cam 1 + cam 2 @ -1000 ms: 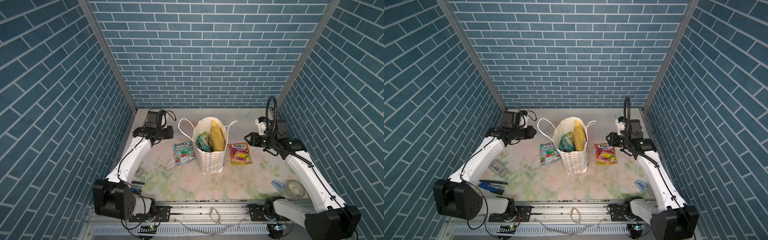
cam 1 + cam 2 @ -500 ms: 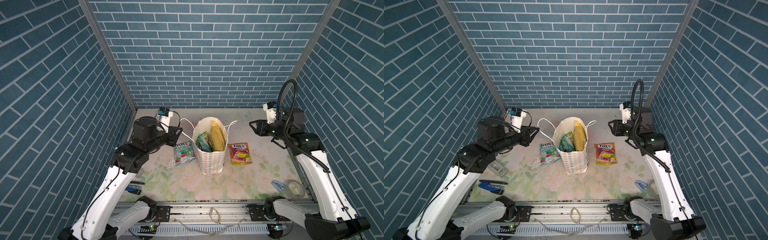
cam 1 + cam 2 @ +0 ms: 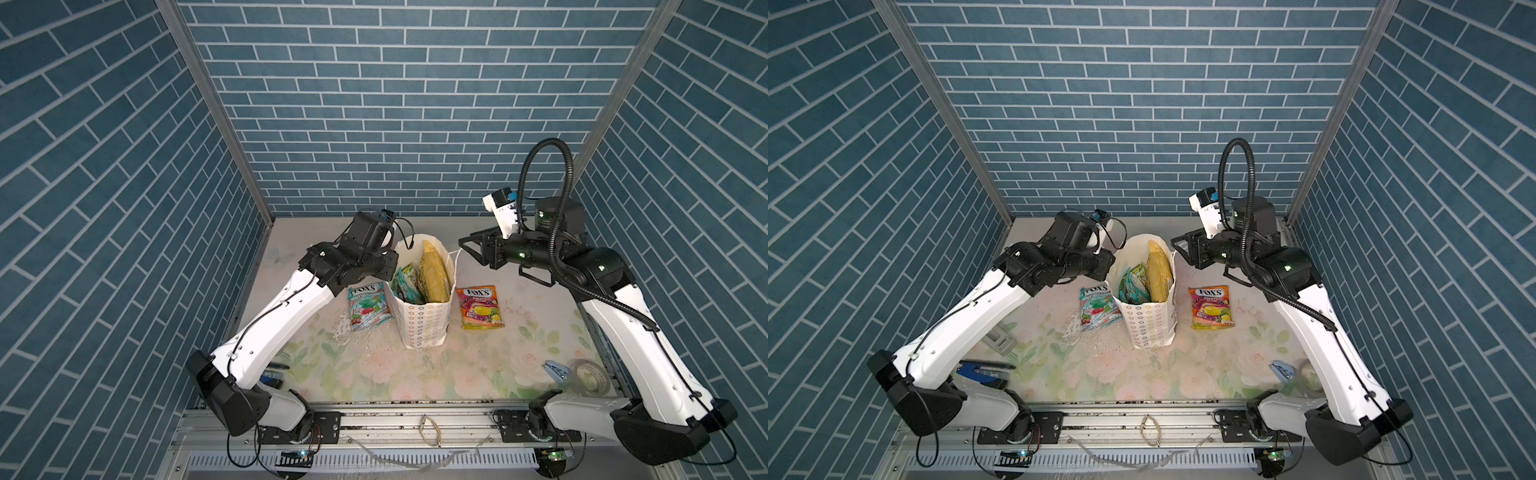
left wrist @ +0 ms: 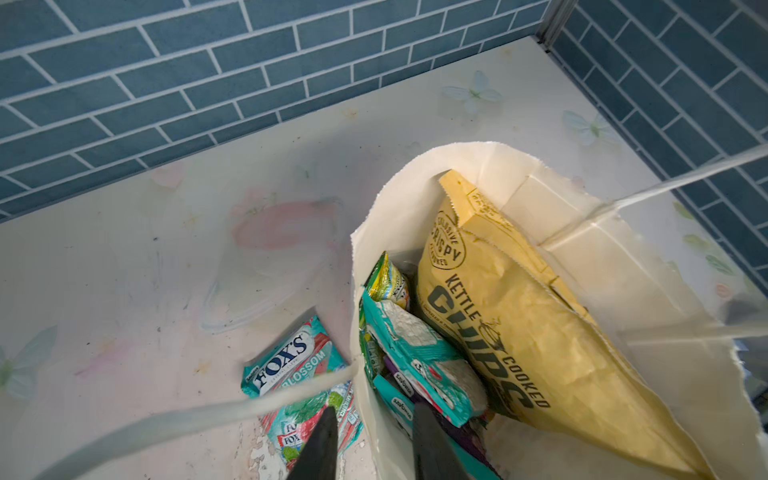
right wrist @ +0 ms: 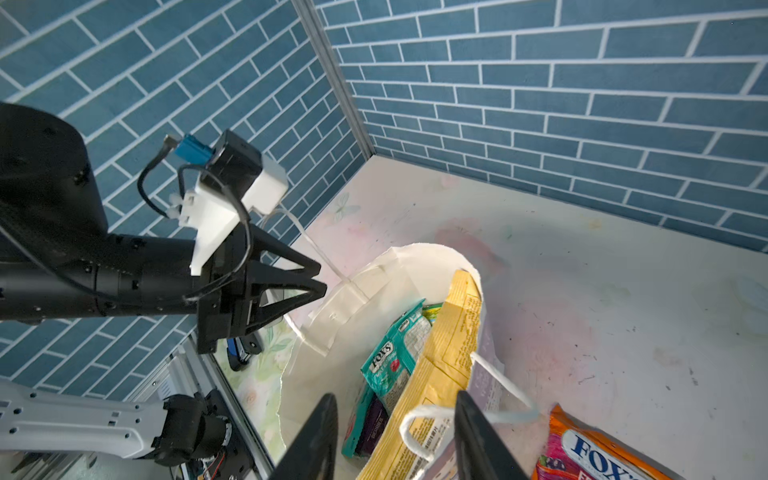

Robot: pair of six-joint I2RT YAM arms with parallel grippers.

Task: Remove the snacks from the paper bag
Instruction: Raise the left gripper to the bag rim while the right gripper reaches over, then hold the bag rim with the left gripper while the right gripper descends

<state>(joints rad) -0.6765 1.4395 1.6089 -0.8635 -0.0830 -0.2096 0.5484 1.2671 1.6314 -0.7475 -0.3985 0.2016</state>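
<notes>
A back wall (image 3: pixel 415 104) of blue brick pattern with pale joints rises beyond the left gripper (image 3: pixel 390 262) and the right gripper (image 3: pixel 463 245). Matching side walls (image 3: pixel 104 166) close in outboard of each, meeting the back wall at grey metal corner posts (image 3: pixel 216 112). Below both grippers lies a pale table top (image 3: pixel 374 374) printed with faded flowers and butterflies, evenly lit, its print flaked in spots.

Upright paper bag (image 3: pixel 424 328): chips bag (image 3: pixel 434 270), perhaps 3 pouches (image 3: pixel 405 284) inside; 2 outside.
</notes>
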